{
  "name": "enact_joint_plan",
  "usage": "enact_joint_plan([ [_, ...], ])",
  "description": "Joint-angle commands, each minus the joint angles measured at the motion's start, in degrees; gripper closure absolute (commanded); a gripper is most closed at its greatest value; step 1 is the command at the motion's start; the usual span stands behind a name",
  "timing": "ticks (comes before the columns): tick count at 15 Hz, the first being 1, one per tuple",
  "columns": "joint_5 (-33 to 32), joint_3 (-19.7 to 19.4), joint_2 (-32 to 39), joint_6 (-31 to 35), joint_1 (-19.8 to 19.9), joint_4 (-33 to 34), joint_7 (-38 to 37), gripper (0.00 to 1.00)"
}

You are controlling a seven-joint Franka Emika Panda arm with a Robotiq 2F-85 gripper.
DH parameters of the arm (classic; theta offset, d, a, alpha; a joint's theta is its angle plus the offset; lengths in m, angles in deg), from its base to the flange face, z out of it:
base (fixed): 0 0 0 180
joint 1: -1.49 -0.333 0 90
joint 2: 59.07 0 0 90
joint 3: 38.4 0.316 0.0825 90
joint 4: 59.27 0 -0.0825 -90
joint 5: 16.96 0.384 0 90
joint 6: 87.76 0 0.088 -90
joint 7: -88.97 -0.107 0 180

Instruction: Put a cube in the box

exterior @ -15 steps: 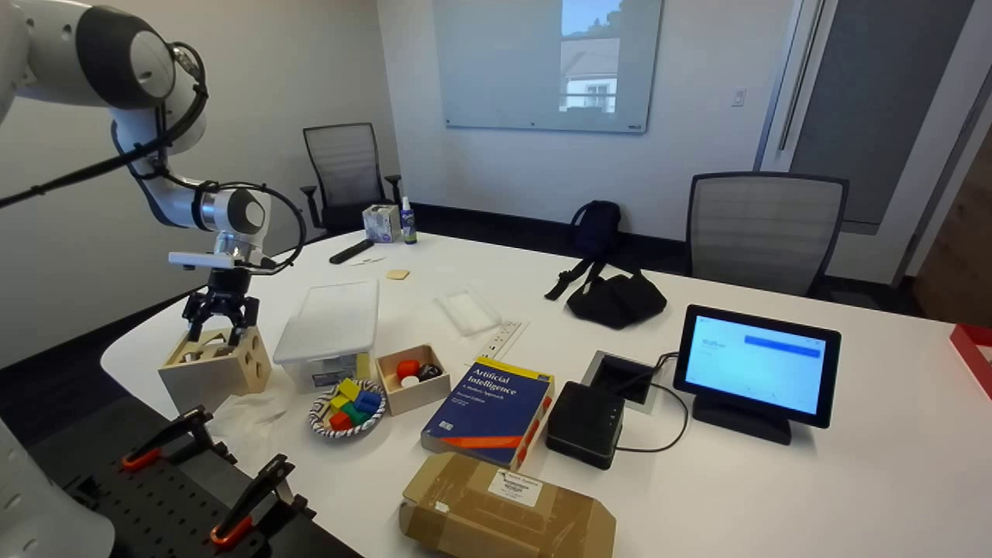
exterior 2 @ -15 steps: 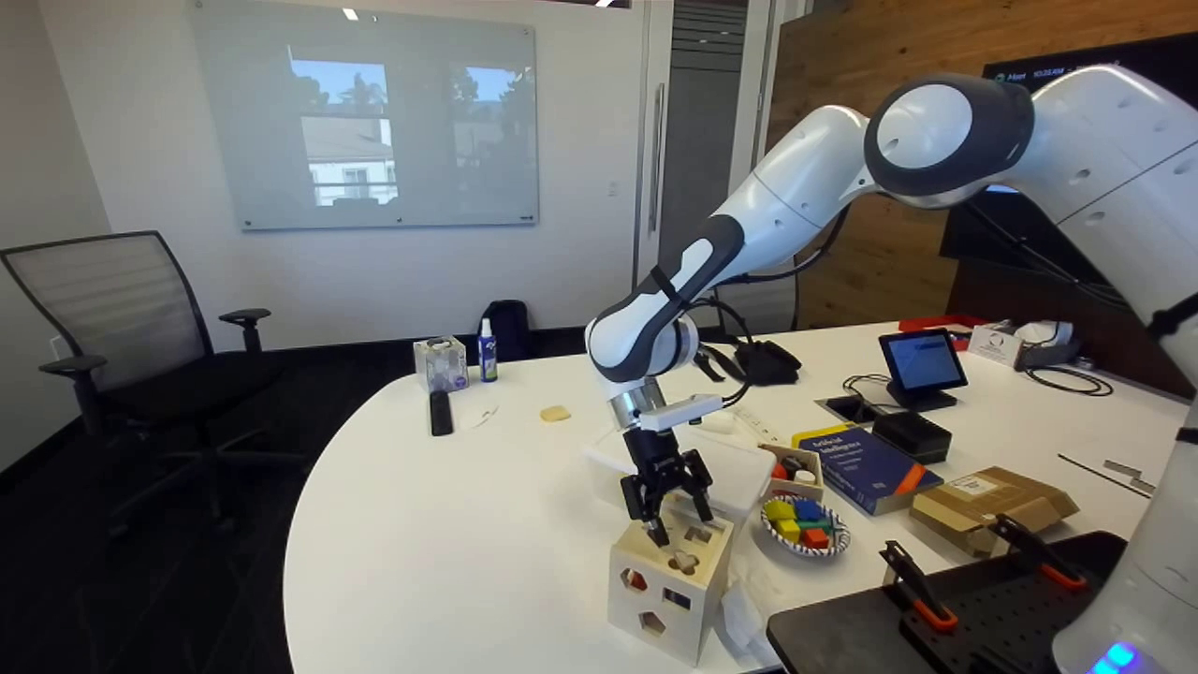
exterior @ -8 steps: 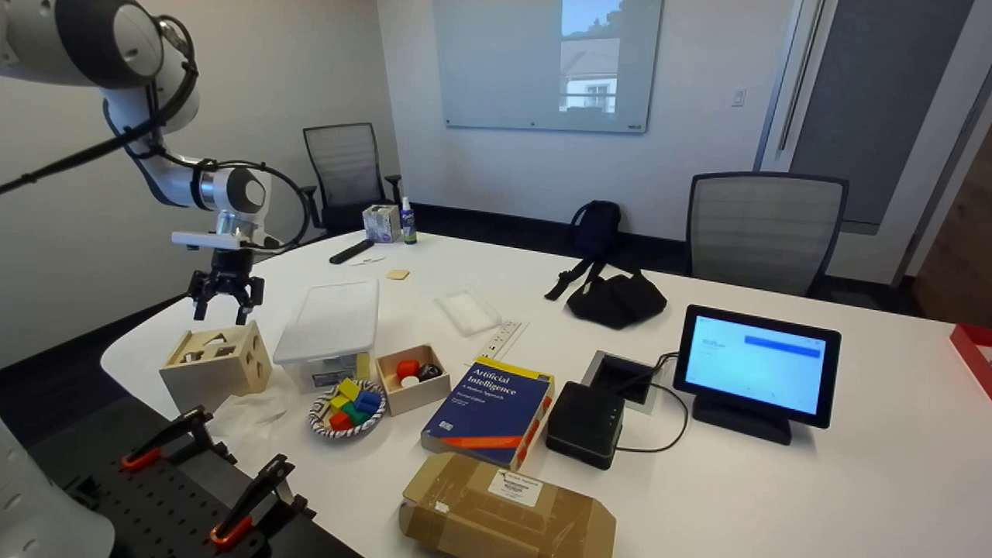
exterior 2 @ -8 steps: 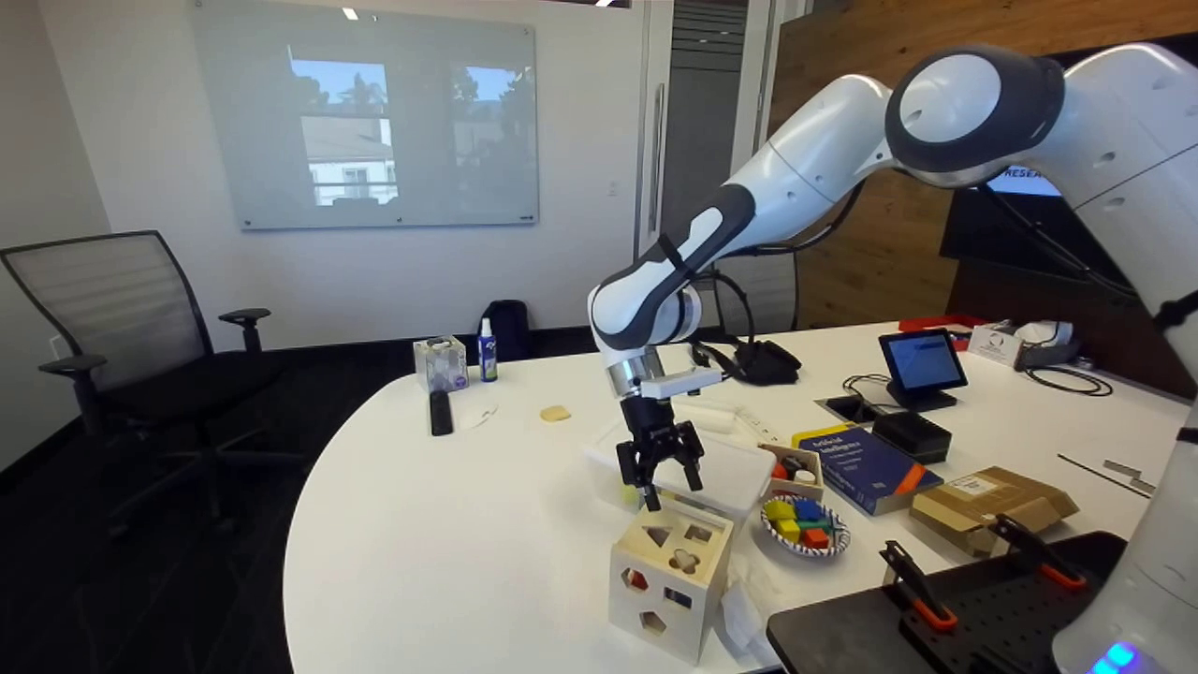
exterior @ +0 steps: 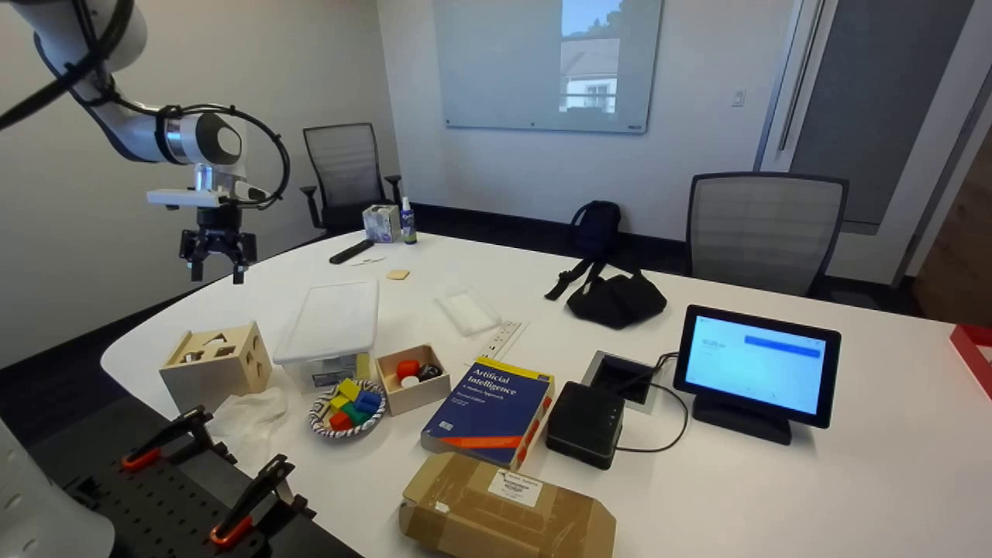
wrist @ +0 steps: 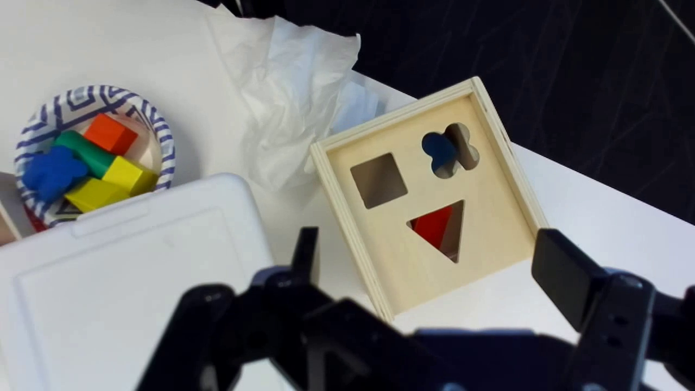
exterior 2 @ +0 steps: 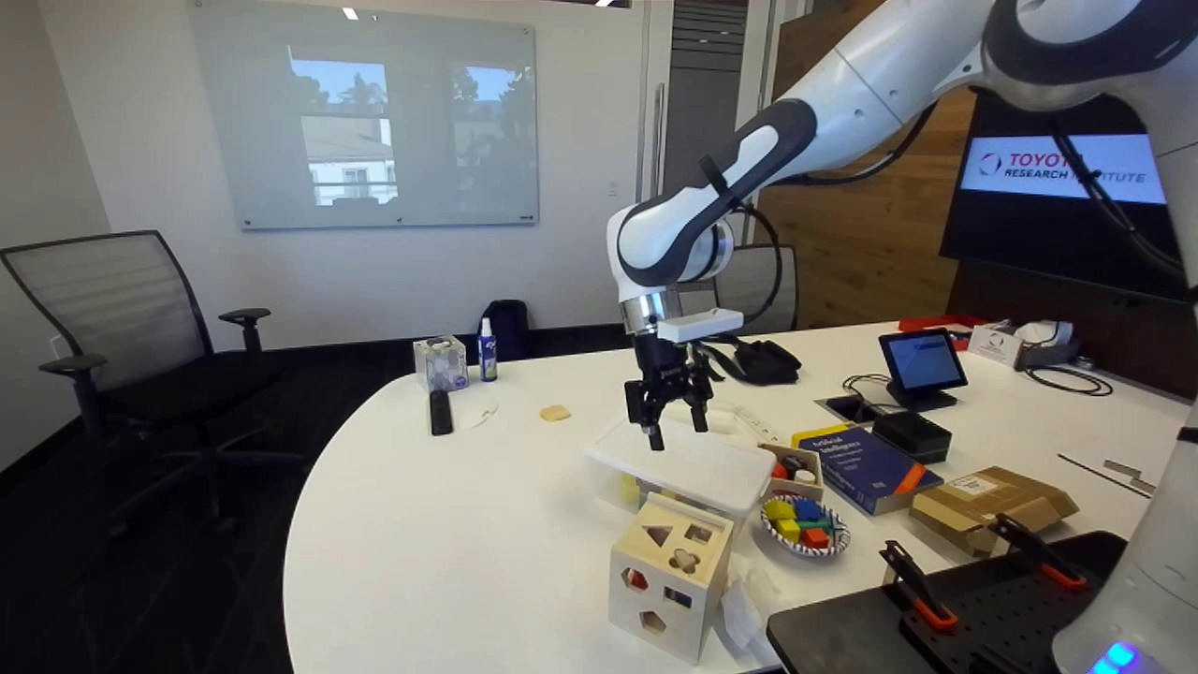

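Two fingers (wrist: 564,277) spread wide, and the pincer (exterior: 218,276) hangs well above the surface (exterior 2: 449,552)! Down below the pincer, upright, the wooden box (wrist: 488,206): the wrist view looks through its top and picks out a red piece (wrist: 433,224) and a blue piece (wrist: 438,151) inside, while an exterior view gives us the pentagon cut-out (exterior 2: 652,622) in its side. Lower than the pincer and off to one side, the patterned bowl (wrist: 164,142) cradles coloured blocks (wrist: 110,133).

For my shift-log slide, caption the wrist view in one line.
Open gripper in the foreground, wooden shape-sorting box below, patterned bowl of colored blocks beside a lidded tub.
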Motion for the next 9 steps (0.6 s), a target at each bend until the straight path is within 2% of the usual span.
enact_joint_plan([
  [1, -1.2, 0.2, -8.5, 3.2, 1.0, -7.6, -1.2, 0.0],
  [6, -0.8, 0.4, -12.5, 3.9, 2.9, -10.8, 0.3, 0.0],
  [9, -0.7, 0.3, -14.3, 6.8, 4.1, -13.6, 1.2, 0.0],
])
